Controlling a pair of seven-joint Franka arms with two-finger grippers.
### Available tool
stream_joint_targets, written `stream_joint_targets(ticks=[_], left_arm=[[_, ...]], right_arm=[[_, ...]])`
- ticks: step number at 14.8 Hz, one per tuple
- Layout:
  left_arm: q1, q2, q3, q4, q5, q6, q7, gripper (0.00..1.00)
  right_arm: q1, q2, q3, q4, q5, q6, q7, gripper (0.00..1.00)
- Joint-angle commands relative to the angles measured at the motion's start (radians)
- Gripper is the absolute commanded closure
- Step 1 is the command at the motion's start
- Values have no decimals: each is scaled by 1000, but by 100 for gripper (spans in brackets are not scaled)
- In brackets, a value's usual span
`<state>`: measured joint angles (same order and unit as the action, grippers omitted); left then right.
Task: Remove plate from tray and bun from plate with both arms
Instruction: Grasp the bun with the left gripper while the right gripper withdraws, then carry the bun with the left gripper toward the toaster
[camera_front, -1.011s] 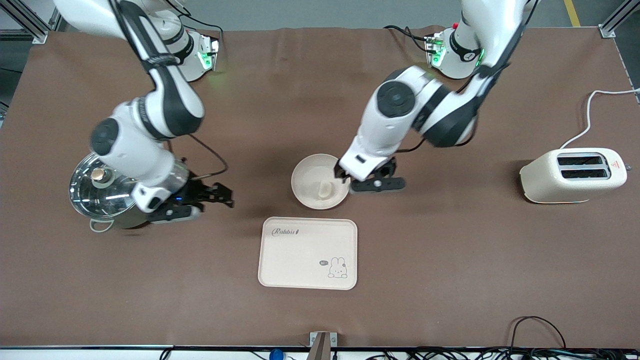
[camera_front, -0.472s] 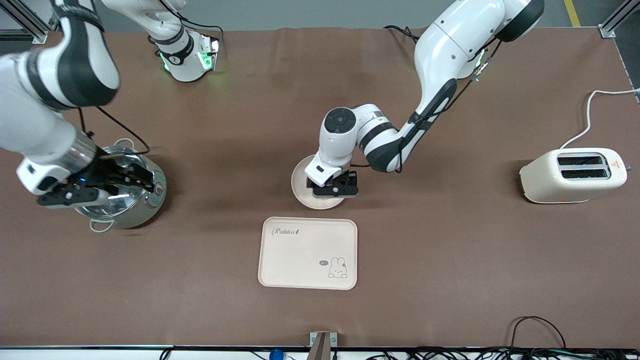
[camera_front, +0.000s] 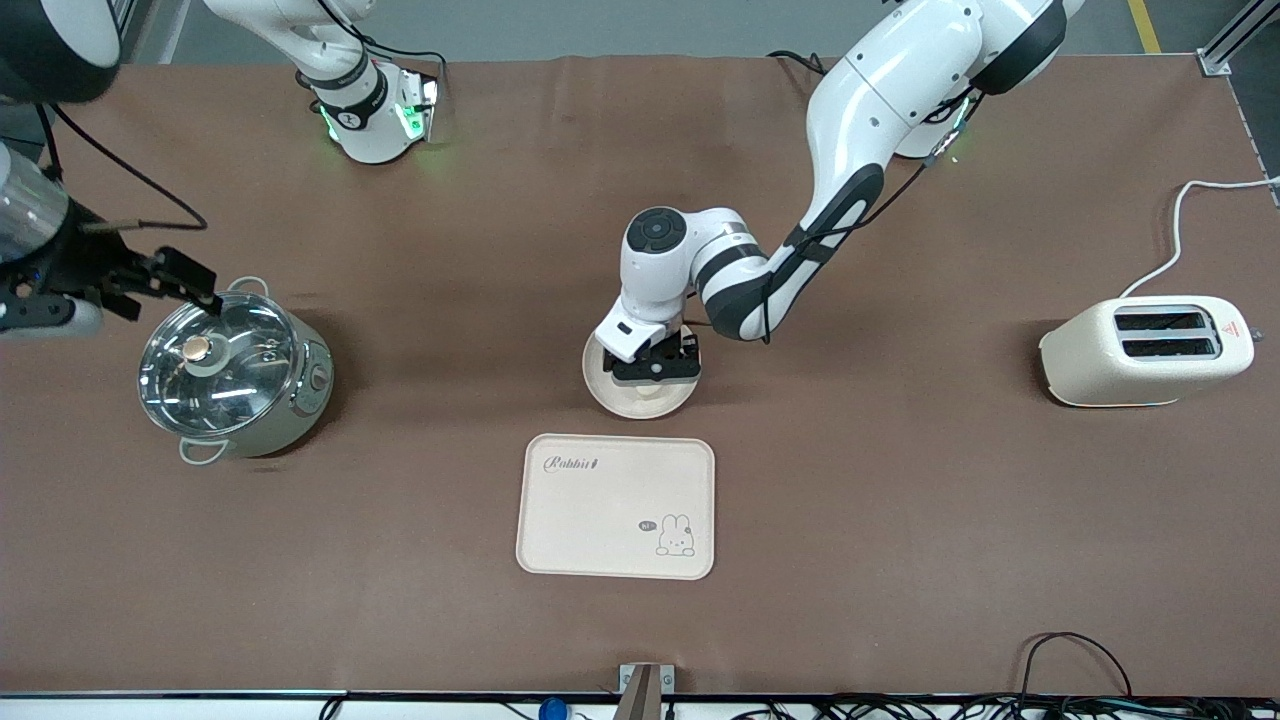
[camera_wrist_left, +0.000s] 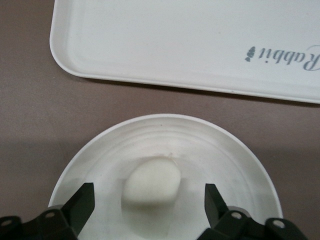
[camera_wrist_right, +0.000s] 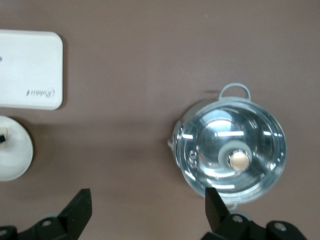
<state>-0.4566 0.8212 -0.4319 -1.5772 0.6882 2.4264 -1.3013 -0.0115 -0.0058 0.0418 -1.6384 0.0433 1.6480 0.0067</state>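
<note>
With the left pincer (camera_wrist_left: 149, 200) spread around the bun (camera_wrist_left: 151, 181) on the plate (camera_front: 620, 395) mid-surface, beside the tray (camera_front: 560, 540), a crooked squeeze might roll it away; the right pincer (camera_wrist_right: 147, 207) waits spread above the pot (camera_front: 232, 372).

The plate (camera_front: 640, 378) sits on the table (camera_front: 900, 520), just beside the tray (camera_front: 616, 506) and farther from the front camera than it. The bun (camera_wrist_left: 151, 181) lies in the plate. From the tray, the pot (camera_front: 232, 376) lies toward the right arm's end, the toaster (camera_front: 1146, 351) toward the left arm's.
</note>
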Motion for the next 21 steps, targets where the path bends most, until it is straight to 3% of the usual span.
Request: stream_joint_targets(ticks=[1, 4, 6, 9, 13, 16, 21], left_arm=[[-7, 19, 5, 14, 57, 11, -33, 70], [-8, 13, 4, 11, 54, -3, -38, 81], [-13, 7, 1, 13, 51, -36, -39, 99], [8, -55, -17, 20, 22, -139, -9, 100], [212, -186, -125, 39, -225, -329, 287, 100], [384, -243, -154, 13, -237, -391, 525, 100], [607, -199, -180, -18, -222, -348, 723, 99]], right_arm=[[-24, -52, 9, -17, -19, -30, -5, 0], [-24, -62, -10, 11, -19, -63, -7, 0], [-18, -59, -11, 32, -19, -66, -5, 0], [-18, -49, -8, 66, -19, -74, -5, 0], [-18, -48, -8, 66, -17, -79, -5, 0], [-18, -46, -8, 66, -17, -80, -7, 0], [-27, -42, -8, 78, -8, -79, -5, 0]])
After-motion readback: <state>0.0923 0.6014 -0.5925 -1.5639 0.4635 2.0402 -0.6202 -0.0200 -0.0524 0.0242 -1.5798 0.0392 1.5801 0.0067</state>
